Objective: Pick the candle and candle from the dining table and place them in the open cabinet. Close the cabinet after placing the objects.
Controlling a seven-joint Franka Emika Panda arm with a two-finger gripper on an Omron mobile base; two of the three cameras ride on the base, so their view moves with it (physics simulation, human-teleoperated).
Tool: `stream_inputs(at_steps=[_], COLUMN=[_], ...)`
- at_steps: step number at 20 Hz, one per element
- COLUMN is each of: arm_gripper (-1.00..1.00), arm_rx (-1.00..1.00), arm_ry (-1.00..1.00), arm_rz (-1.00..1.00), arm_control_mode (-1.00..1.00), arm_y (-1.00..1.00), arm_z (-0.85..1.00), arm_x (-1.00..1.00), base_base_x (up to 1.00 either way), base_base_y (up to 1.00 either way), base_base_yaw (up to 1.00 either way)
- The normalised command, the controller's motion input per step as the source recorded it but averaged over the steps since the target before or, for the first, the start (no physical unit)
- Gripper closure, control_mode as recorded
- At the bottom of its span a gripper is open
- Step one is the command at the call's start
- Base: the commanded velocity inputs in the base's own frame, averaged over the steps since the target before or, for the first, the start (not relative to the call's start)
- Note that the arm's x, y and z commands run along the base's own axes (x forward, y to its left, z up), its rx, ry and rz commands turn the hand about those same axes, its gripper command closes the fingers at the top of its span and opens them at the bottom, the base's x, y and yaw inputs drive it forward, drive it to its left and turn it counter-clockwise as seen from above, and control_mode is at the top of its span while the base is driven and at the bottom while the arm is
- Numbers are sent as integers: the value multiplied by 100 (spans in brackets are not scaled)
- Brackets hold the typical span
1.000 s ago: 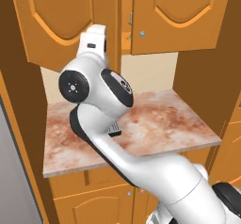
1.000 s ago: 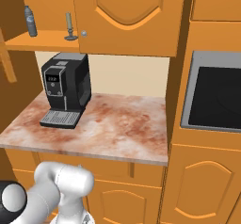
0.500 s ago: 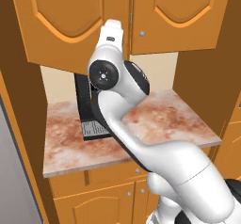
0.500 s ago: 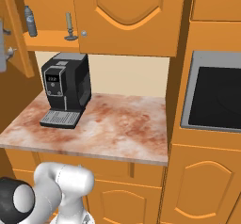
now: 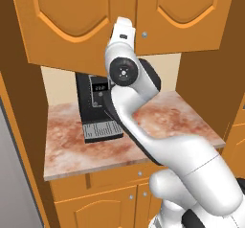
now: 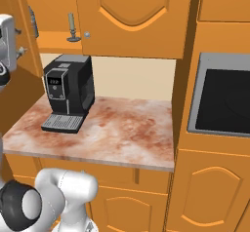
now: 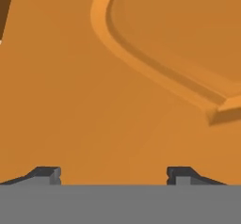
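Observation:
The olive candle [image 6: 72,28] stands on its dark round base on the cabinet's [image 6: 53,41] inner shelf, beside the shut right door [image 6: 132,16]. The pale candle on its brass holder and the dining table are out of view. The cabinet's left door [image 5: 67,26] stands swung open toward me. My arm is raised high, with the hand [image 6: 7,38] at the left edge of the right base view, close to that door. In the hand view my gripper [image 7: 113,173] is open and empty, facing the door's arched raised panel [image 7: 160,72] at very close range.
A black coffee machine [image 6: 67,92] stands on the marbled counter [image 6: 122,128] under the cabinet. A grey-blue bottle [image 6: 32,21] sits at the back left of the shelf. A built-in oven [image 6: 224,99] sits in the tall unit to the right. Orange drawers [image 5: 110,179] lie below the counter.
The arm has swung to the right, still up at the cabinet. The hand has pushed the open left door partly closed.

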Motion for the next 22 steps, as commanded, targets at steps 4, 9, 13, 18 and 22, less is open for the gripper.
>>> stream_inputs(at_steps=[4,9,13,18,22], arm_gripper=[-100,-100,-100,-100,-100], arm_rx=[5,3,2,1,1], arm_ry=[1,6,5,3,1], arm_rz=[0,0,0,0,0], arm_control_mode=[-100,-100,-100,-100,-100], arm_y=[-17,-22,-19,-15,-9], arm_z=[0,0,0,0,0], arm_x=[48,59,56,55,55], base_base_x=[0,0,0,0,0], base_base_y=[0,0,0,0,0], base_base_yaw=[0,0,0,0,0])
